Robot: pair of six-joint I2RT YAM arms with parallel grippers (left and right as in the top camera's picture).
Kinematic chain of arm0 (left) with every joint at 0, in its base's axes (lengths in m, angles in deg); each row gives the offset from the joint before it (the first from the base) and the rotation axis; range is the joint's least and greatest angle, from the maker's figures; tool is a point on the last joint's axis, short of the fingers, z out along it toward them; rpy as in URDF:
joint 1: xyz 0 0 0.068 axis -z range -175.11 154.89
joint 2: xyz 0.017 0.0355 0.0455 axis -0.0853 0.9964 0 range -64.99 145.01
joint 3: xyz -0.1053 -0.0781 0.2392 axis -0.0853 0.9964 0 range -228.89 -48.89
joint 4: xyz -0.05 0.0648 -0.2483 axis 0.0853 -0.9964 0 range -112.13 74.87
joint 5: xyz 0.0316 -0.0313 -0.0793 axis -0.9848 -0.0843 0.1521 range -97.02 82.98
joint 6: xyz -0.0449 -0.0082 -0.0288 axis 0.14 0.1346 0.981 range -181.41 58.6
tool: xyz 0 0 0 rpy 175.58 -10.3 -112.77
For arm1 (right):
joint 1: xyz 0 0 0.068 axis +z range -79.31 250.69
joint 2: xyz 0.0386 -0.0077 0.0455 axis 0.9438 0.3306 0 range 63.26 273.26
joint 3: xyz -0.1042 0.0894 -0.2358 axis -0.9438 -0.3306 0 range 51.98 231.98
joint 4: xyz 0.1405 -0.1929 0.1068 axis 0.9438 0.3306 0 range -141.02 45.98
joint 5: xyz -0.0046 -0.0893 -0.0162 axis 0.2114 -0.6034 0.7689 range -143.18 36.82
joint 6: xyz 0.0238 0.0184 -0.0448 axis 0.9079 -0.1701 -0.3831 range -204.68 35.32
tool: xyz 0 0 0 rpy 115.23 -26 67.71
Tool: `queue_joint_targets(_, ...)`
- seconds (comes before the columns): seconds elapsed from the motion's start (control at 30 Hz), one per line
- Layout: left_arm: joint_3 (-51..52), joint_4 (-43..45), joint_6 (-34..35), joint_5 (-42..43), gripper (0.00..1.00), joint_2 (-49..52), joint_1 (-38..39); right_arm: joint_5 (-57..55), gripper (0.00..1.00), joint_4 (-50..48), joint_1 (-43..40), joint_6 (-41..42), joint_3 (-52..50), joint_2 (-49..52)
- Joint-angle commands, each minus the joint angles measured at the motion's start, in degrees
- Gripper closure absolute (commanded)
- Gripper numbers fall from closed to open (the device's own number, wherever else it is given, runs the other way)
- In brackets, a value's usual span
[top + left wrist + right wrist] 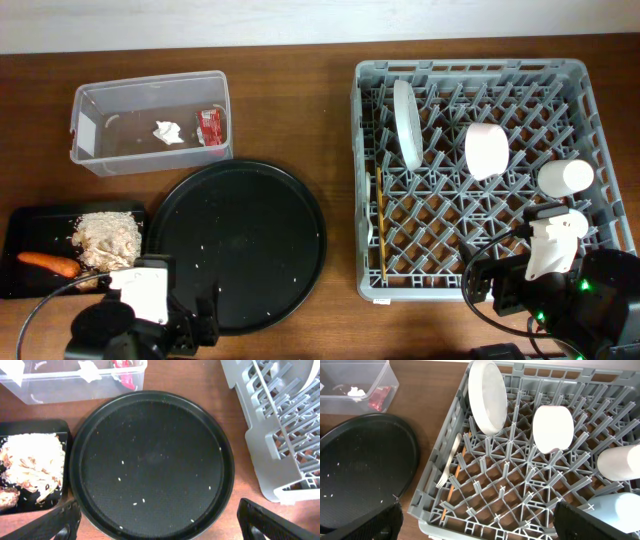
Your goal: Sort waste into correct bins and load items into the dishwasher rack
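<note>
Grey pegged plastic dishwasher rack (470, 68), table's right side: one round white plate (406, 123), one white bowl (487, 151), one small white cup (565, 177), one light blue cup (620, 507), one wooden chopstick (380, 225), one white fork (451, 457). Far-left clear plastic tub (150, 82): one crumpled tissue (167, 132), one red wrapper (211, 126). Near-left black rectangular tray (30, 225): beige scraps (108, 238), one orange carrot (48, 263). Left gripper (160, 525) and right gripper (482, 522) both spread wide.

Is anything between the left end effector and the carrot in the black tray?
Only the food scraps, heaped in the shallow black tray partly between the carrot and the left end effector. Nothing covers the carrot.
</note>
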Motion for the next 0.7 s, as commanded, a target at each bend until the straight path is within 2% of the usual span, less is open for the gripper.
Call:
queue_joint_targets(0.0, 0.31, -0.02, 0.52, -0.59, 0.01, -0.13, -0.31, -0.72, 0.01, -0.15, 0.31, 0.63, -0.31, -0.39)
queue_joint_targets(0.2, 0.31, -0.02, 0.52, -0.59, 0.01, -0.13, -0.31, -1.22, 0.01, -0.31, 0.31, 0.59, -0.31, -0.39)
queue_joint_targets(0.4, 0.31, -0.02, 0.52, -0.59, 0.01, -0.13, -0.31, -1.38, 0.01, -2.12, 0.31, -7.56, -0.33, -0.39)
queue_joint_targets(0.67, 0.31, -0.02, 0.52, -0.59, 0.01, -0.13, -0.31, -1.16, 0.01, -0.79, 0.31, -7.61, -1.86, -4.46)
